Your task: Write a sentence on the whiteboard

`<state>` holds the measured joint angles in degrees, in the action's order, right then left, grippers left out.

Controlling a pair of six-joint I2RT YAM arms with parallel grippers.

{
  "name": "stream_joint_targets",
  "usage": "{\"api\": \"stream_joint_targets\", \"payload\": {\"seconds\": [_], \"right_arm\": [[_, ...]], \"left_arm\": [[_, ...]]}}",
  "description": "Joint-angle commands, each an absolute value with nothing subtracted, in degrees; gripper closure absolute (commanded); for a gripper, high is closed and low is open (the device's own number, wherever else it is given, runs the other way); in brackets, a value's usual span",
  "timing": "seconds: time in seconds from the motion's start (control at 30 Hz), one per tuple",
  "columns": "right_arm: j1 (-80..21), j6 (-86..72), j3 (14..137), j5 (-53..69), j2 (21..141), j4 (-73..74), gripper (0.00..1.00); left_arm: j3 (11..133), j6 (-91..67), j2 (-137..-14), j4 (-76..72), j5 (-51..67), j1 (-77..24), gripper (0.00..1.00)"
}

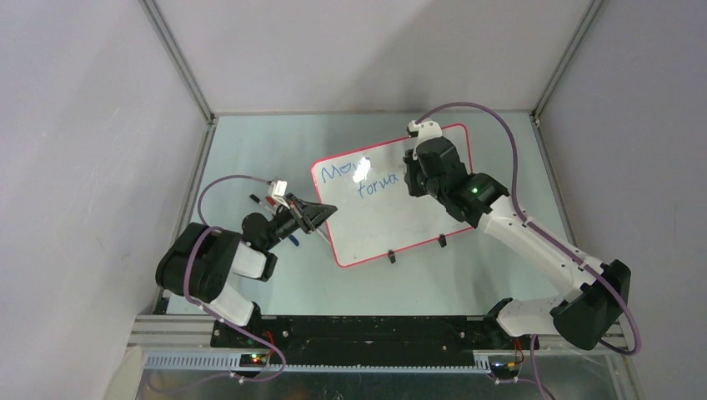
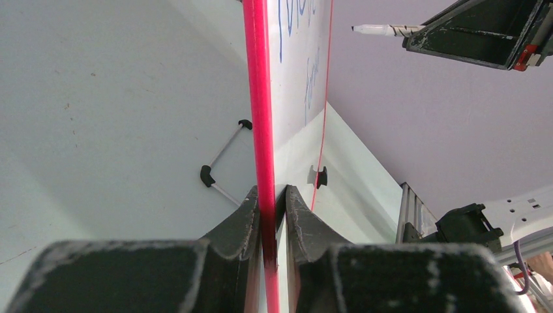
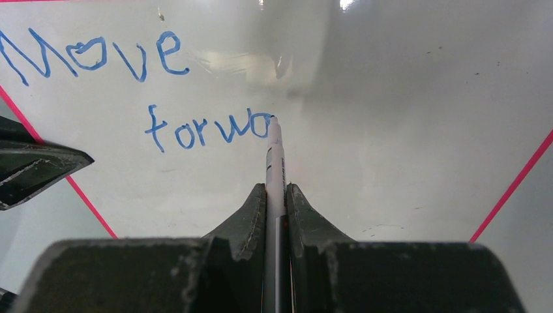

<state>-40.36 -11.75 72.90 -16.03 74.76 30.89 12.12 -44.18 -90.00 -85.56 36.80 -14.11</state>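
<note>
The whiteboard (image 1: 400, 212), white with a red-pink frame, lies tilted on the table. The sentence (image 3: 195, 130) so reads "Move" and, below it, "forwa" in blue; it also shows in the top view (image 1: 367, 179). My right gripper (image 3: 276, 189) is shut on a white marker (image 3: 274, 163) whose tip touches the board at the end of "forwa". It hovers over the board's upper right (image 1: 414, 171). My left gripper (image 2: 269, 190) is shut on the board's red left edge (image 2: 261, 117), at the board's left side (image 1: 321, 212).
Two black clip feet (image 1: 391, 257) sit on the board's near edge. A small wire stand with black ends (image 2: 222, 156) sits behind the board. Markers (image 1: 265, 200) lie by the left arm. Grey walls close the table.
</note>
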Motion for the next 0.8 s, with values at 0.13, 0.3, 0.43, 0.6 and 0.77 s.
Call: {"api": "stream_joint_targets", "payload": {"seconds": [0.13,0.3,0.43,0.6,0.77], "right_arm": [[-39.6,-11.8,71.1,-17.6,72.9,27.1,1.00],[-39.5,-11.8,70.7,-17.7,72.7,26.9,1.00],[-39.4,-11.6,69.9,-17.8,71.8,26.1,1.00],[-39.2,-11.6,69.4,-17.8,71.2,25.6,1.00],[-39.2,-11.6,69.4,-17.5,71.3,25.6,1.00]], "left_arm": [[13.0,-41.1,-89.7,-87.7,34.8,-13.6,0.99],[13.4,-41.5,-90.2,-87.7,35.0,-13.7,0.95],[13.3,-41.4,-90.1,-87.7,35.0,-13.6,0.93],[13.3,-41.4,-90.2,-87.7,35.0,-13.6,0.92],[13.2,-41.4,-90.0,-87.7,34.9,-13.7,0.89]]}}
